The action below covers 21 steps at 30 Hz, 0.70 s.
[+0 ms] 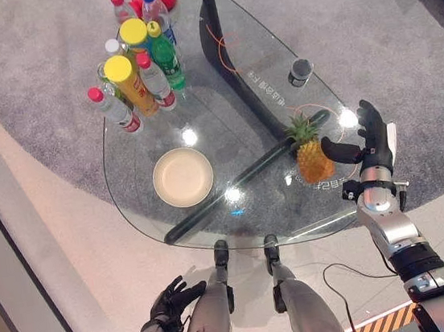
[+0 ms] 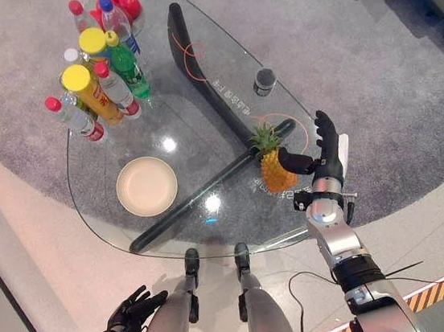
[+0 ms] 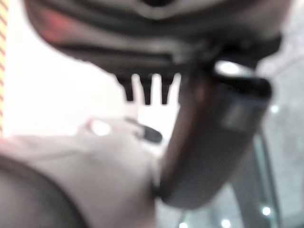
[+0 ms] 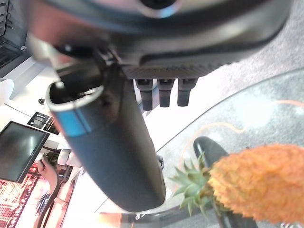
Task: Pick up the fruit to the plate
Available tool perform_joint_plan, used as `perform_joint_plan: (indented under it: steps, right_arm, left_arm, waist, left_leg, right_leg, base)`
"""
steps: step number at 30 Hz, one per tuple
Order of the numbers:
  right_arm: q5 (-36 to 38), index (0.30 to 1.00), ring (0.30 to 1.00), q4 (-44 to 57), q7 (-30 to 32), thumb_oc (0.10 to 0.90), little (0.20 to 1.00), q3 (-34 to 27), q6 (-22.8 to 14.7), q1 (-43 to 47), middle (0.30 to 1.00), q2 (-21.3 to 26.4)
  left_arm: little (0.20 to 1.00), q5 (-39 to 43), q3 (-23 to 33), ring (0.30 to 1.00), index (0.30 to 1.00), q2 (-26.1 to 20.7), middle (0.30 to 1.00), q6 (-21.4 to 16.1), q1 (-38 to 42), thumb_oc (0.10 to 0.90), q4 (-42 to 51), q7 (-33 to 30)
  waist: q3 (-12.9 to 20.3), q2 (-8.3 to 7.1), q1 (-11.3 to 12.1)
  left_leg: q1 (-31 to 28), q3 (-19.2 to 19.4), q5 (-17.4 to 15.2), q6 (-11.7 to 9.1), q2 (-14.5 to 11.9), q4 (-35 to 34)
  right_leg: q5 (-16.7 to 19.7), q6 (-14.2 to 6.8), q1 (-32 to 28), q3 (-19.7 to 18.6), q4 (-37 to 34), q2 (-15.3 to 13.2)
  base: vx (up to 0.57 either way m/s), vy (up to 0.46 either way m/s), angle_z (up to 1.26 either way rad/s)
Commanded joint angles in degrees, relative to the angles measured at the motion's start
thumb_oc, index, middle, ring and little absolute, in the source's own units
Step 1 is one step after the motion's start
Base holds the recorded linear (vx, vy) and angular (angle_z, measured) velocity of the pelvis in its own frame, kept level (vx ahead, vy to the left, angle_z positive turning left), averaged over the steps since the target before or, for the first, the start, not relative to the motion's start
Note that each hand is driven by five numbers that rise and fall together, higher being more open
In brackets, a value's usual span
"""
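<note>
Glass table (image 1: pixel 201 128): plate (image 1: pixel 183 176) bare (pineapple (image 1: pixel 312 157) beside spread right hand (image 1: pixel 373 143)).

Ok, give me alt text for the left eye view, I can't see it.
The open right hand reaches beside a pineapple on a glass table, thumb toward it. A cream plate sits left; bottles cluster beyond.

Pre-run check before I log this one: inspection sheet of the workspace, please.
Surface: glass table, dark legs visible through it.
Job's things: pineapple on its side near the table's right edge; plate bare, to its left.
Clutter: bottles clustered at the far left; small dark cup far right.
Hands: right hand open beside the pineapple, thumb toward it, no grasp; left hand low, below the table edge, relaxed.
Cables: nothing seen on the table.
Surroundings: grey carpet; striped floor tape.
</note>
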State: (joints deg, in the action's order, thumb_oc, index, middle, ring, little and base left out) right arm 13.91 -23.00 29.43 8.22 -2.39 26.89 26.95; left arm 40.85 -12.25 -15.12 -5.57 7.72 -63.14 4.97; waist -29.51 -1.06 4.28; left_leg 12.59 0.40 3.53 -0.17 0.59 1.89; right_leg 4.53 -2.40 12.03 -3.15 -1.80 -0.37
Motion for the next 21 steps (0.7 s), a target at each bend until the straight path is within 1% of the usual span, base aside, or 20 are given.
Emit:
perform_joint_plan:
  steps: [1, 4, 9, 10, 12, 16, 19, 21]
  right_arm:
    - [0.1, 0.900, 0.900, 9.0, 3.1, 0.800, 0.900, -0.6, -2.0, 3.8, 0.900, 3.4]
    - [0.0, 0.900, 0.900, 8.9, 4.1, 0.800, 0.900, -0.1, -0.8, 5.5, 0.900, 3.2]
    - [-0.8, 0.900, 0.900, 5.4, 7.8, 0.800, 0.900, 1.1, 2.0, 8.2, 0.900, 4.0]
    - [-0.2, 0.900, 0.900, 4.5, 8.2, 0.800, 0.900, 1.4, 1.9, 8.4, 0.900, 4.2]
    - [1.2, 0.900, 0.900, 3.7, 8.7, 0.800, 0.900, 1.7, 2.3, 8.9, 0.900, 4.3]
    - [1.5, 0.900, 0.900, 2.6, 9.2, 0.800, 0.900, 2.2, 3.4, 9.3, 0.900, 4.3]
    - [2.2, 0.900, 0.900, 2.2, 8.8, 0.800, 0.900, 3.0, 4.8, 9.4, 0.900, 4.2]
    - [2.2, 0.900, 0.900, 1.1, 9.8, 0.800, 0.900, 3.6, 6.0, 9.6, 0.900, 4.2]
  left_arm:
    - [0.900, 1.5, -1.6, 0.900, 0.900, -0.2, 0.900, -0.2, -1.7, 0.800, -0.8, 0.0]
    - [0.900, 2.4, -2.2, 0.900, 0.900, -0.1, 0.900, 0.2, -1.1, 0.800, -0.3, -0.4]
    - [0.900, 4.1, -3.3, 0.900, 0.900, -0.1, 0.900, -0.1, -0.5, 0.800, 0.1, -0.2]
    - [0.900, 4.3, -3.5, 0.900, 0.900, 0.0, 0.900, -0.2, -0.5, 0.800, 0.2, -0.3]
    - [0.900, 5.0, -3.8, 0.900, 0.900, -0.1, 0.900, -0.2, -0.4, 0.800, 0.6, -0.4]
    - [0.900, 5.4, -4.1, 0.900, 0.900, 0.1, 0.900, -0.2, -0.4, 0.800, 1.4, -0.6]
    - [0.900, 5.7, -4.3, 0.900, 0.900, 0.1, 0.900, 0.1, -0.2, 0.800, 1.9, -0.8]
    - [0.900, 6.3, -4.5, 0.900, 0.900, 0.2, 0.900, -0.2, -0.1, 0.800, 2.0, -0.9]
  waist:
    - [0.2, -1.70, -0.1]
    - [-0.3, -1.63, 0.1]
    - [-0.3, -1.52, 0.3]
    - [-0.3, -1.50, 0.3]
    - [-0.3, -1.50, 0.3]
    - [-0.3, -1.38, 0.4]
    - [-0.3, -1.39, 0.2]
    - [-0.3, -1.33, 0.1]
  left_leg:
    - [5.8, -4.7, -6.2, 0.7, 4.2, 9.2]
    - [7.1, -4.8, -6.1, 0.6, 4.3, 9.9]
    - [9.4, -4.3, -5.8, 0.6, 4.4, 9.9]
    - [9.8, -4.2, -5.7, 0.6, 4.4, 9.9]
    - [10.6, -4.1, -5.6, 0.7, 4.6, 9.8]
    - [11.3, -3.9, -5.5, 0.8, 4.8, 9.8]
    - [11.6, -3.6, -5.5, 0.9, 4.8, 9.8]
    - [11.8, -3.3, -5.4, 0.9, 4.8, 9.7]
  right_leg:
    - [-2.3, -0.1, 3.2, 5.5, 6.6, -0.3]
    - [-2.3, -0.1, 4.6, 5.8, 7.2, -0.4]
    - [-2.0, -0.3, 7.4, 6.0, 7.7, -0.6]
    - [-1.9, -0.3, 7.9, 6.0, 7.9, -0.6]
    - [-1.8, -0.4, 8.9, 6.0, 8.0, -0.6]
    - [-1.6, -0.5, 9.8, 5.9, 8.0, -0.7]
    - [-1.4, -0.6, 10.4, 5.6, 8.2, -0.7]
    - [-1.3, -0.6, 10.8, 5.5, 8.3, -0.8]
  base:
    - [-0.03, 0.041, 0.01]
    - [-0.02, 0.045, 0.07]
    - [-0.01, 0.043, 0.08]
    - [-0.01, 0.037, 0.01]
    - [-0.01, 0.015, 0.00]
    - [0.00, 0.008, 0.00]
    - [0.00, 0.025, 0.00]
    - [0.00, 0.018, 0.00]
